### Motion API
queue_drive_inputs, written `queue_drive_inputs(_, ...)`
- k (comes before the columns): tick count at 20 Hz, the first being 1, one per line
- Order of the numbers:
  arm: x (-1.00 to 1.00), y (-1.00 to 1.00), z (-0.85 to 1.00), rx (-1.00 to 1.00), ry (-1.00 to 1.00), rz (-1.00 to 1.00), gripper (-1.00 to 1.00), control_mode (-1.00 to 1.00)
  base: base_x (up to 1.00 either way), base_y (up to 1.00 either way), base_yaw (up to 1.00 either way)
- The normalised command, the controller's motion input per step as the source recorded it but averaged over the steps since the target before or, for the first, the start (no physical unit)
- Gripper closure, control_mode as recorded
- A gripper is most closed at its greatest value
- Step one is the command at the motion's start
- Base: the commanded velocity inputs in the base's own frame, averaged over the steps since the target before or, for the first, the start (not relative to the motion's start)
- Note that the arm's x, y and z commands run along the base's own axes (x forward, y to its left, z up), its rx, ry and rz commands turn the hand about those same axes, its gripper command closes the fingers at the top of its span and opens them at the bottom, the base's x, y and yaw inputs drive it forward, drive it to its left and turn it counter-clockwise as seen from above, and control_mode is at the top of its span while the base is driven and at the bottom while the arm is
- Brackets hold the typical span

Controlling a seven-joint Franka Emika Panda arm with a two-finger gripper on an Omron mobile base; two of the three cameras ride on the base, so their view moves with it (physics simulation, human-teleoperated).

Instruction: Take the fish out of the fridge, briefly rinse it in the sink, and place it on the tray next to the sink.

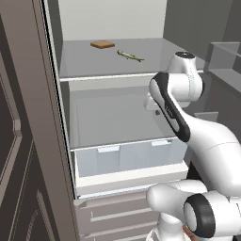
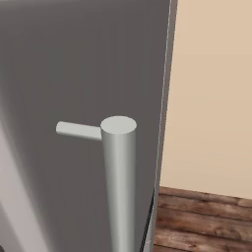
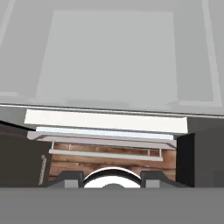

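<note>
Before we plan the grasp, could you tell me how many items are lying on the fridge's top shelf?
2: a fish toward the shelf's right and a flat brown slab behind it to the left. The arm hides the shelf's right end, so more may be hidden.

The fridge (image 1: pixel 66 117) stands open with free room above the top shelf (image 1: pixel 113 75), where just a brown slab (image 1: pixel 102 44) lies near the fish (image 1: pixel 130 56), while the door (image 1: pixel 23 141) is open on the right side.
</note>
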Motion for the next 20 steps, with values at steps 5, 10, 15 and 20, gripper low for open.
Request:
queue_drive_inputs(5, -0.01, 0.12, 0.00, -0.02, -0.12, -0.01, -1.00, -1.00, 0.00, 0.00, 0.00)
queue_drive_inputs(10, 0.00, 0.00, 0.17, 0.01, -0.34, -0.03, -1.00, -1.00, 0.00, 0.00, 0.00)
queue_drive_inputs(15, -0.11, 0.00, 0.51, 0.00, -0.52, 0.00, -1.00, -1.00, 0.00, 0.00, 0.00)
queue_drive_inputs(20, -0.02, 0.00, 0.91, 0.00, -0.34, 0.00, -1.00, -1.00, 0.00, 0.00, 0.00)
